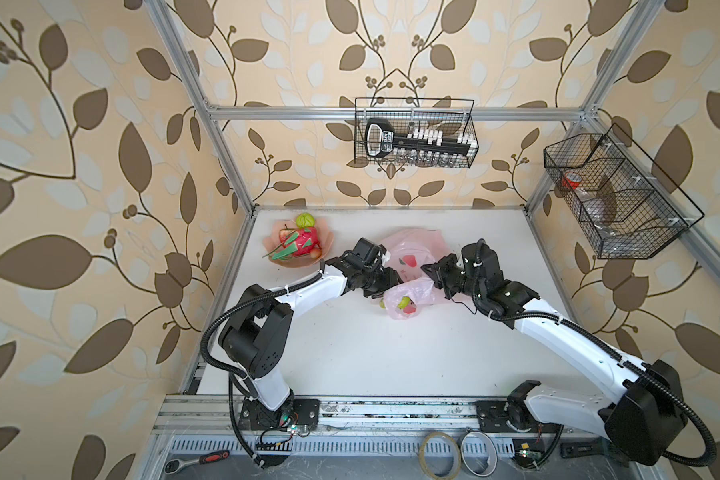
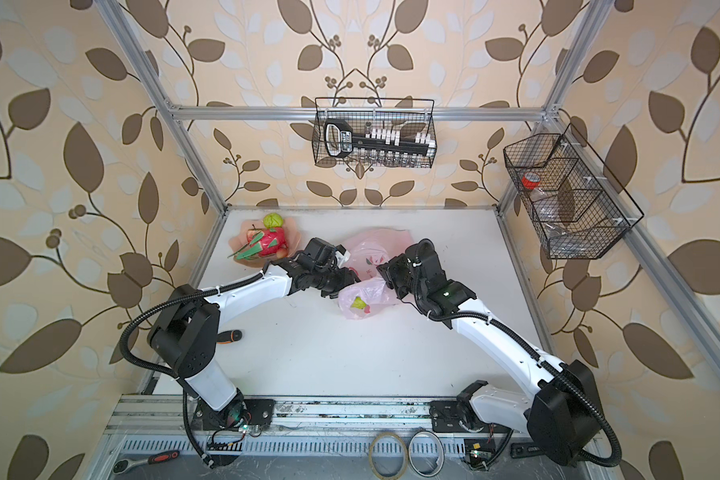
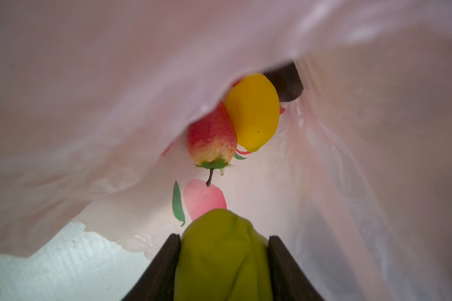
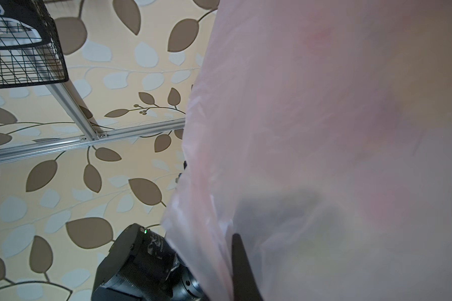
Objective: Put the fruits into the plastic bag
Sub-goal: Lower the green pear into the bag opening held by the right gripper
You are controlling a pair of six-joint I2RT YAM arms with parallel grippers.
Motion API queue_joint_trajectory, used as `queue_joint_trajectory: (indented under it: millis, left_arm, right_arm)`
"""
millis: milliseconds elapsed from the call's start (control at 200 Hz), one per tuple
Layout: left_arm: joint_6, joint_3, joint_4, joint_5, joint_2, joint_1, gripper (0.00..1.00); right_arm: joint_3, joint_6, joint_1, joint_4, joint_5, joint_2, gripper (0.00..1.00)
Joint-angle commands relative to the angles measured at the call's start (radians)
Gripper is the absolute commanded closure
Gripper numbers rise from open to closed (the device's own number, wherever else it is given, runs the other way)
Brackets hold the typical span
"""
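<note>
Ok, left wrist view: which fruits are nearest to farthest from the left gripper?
1. The green fruit, held in the left gripper.
2. The red fruit and yellow lemon, side by side deeper in the plastic bag; too close to call.
3. The dark fruit, behind the lemon.

From where I stand, the dish (image 1: 328,240) sits in the far left corner of the bench (image 1: 350,353). The dragon fruit (image 1: 302,243) lies on it, and a smaller fruit (image 1: 305,220) sits on the dish behind that.

The plastic bag (image 1: 412,249) lies mid-bench, right of the dish, between the two arms. The left hand (image 3: 224,238) reaches into the bag's mouth from the left, with a held fruit (image 3: 222,260) between its fingers. Deeper inside lie the lemon (image 3: 253,112), a stalked fruit (image 3: 212,138) touching it, and a further fruit (image 3: 287,83) behind the lemon.

The right hand (image 1: 433,276) is at the bag's right side, pinching the plastic. A wire basket (image 1: 416,133) hangs on the back rail, behind the bag.
</note>
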Motion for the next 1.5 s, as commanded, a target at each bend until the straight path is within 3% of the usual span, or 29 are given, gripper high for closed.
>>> queue_joint_trajectory:
  millis: [0,365,929,1249,1499]
  left_arm:
    - [0.077,0.073,-0.005,-0.05,0.027,-0.028,0.63]
    - [0.11,0.169,-0.022,-0.037,0.125,-0.08,0.64]
    - [0.147,-0.104,0.053,-0.07,-0.037,-0.102,0.64]
    - [0.233,0.002,0.01,-0.051,0.059,-0.146,0.64]
    - [0.294,0.193,-0.092,-0.085,0.191,-0.144,0.64]
  right_arm:
    - [0.003,0.022,0.007,0.014,0.008,-0.001,1.0]
    - [-0.001,0.03,0.012,0.017,0.016,-0.006,1.0]
    - [0.001,0.037,0.013,0.019,0.025,0.001,1.0]
    - [0.008,0.04,0.021,0.02,0.029,0.005,1.0]
    - [0.009,0.041,0.026,0.012,0.033,-0.004,1.0]
